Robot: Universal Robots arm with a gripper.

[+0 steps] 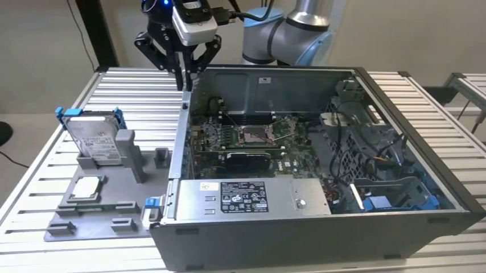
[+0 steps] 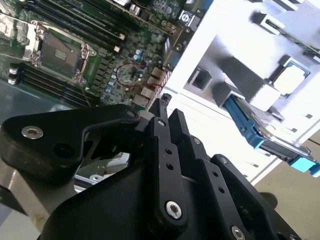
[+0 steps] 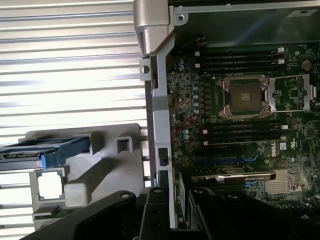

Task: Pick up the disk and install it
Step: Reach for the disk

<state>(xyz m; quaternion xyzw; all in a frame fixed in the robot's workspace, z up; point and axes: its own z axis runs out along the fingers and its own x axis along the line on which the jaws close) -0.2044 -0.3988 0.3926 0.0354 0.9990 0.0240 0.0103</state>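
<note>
The disk point(image 1: 97, 138) stands on edge in a grey holder point(image 1: 91, 211) on the slatted table, at the exterior view's left of the open computer case point(image 1: 319, 230). Its silver face carries a white label and blue rails run along its edges. In the second wrist view the disk point(image 2: 247, 127) shows edge-on, as does the disk point(image 3: 47, 152) in the first wrist view. My gripper point(image 1: 184, 84) hangs above the case's wall nearest the holder, well behind and above the disk. Its black fingers point down, nearly closed and holding nothing. The fingertips point(image 2: 161, 104) are only slightly apart over the case edge.
A small square silver chip point(image 1: 86, 187) lies on the holder in front of the disk. Inside the case are the motherboard point(image 1: 251, 136), a long grey box point(image 1: 247, 199) with a label, and a blue-trimmed bay point(image 1: 387, 202) at the exterior view's right. The arm's base stands behind the case.
</note>
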